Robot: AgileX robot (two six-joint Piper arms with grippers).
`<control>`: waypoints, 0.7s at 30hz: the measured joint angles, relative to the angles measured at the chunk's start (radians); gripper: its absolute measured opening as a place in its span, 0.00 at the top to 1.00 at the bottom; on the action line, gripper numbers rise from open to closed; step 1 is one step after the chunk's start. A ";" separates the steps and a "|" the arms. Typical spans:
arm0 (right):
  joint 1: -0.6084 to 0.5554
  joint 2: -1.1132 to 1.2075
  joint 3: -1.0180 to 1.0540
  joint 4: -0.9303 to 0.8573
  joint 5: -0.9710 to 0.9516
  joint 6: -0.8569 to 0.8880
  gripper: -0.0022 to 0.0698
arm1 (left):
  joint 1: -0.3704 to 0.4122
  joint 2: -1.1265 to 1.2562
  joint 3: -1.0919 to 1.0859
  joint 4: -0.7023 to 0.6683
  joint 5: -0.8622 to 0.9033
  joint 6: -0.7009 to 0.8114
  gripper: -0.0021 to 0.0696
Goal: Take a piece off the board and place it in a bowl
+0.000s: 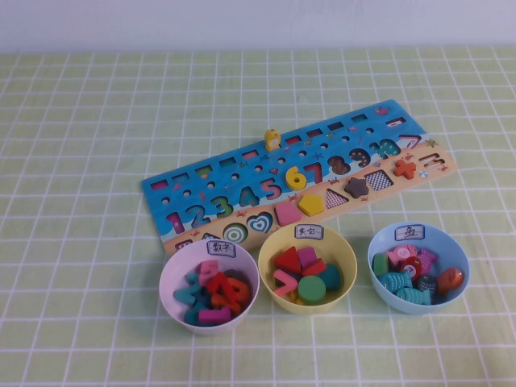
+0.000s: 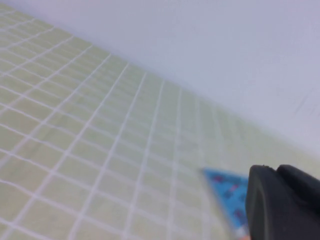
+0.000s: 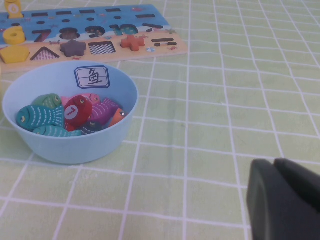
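The yellow fish piece stands upright on the blue upper part of the long board, above the numbers 5 and 6. It also shows in the right wrist view. The light blue bowl sits in front of the board's right end and holds several fish pieces; it also shows in the right wrist view. Neither arm shows in the high view. My left gripper is shut and empty, off the board's left corner. My right gripper is shut and empty, over the cloth to the right of the blue bowl.
A pale lilac bowl with number pieces and a yellow bowl with shape pieces stand in front of the board. The yellow 6 and yellow pentagon stay on the board. A green checked cloth covers the table.
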 joint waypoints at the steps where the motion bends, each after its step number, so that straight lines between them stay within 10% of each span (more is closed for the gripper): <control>1: 0.000 0.000 0.000 0.000 0.000 0.000 0.99 | 0.000 0.000 0.000 0.000 -0.018 -0.058 0.98; 21: 0.000 0.000 0.000 0.000 0.000 0.000 0.99 | 0.000 0.002 -0.063 0.006 0.049 -0.168 0.98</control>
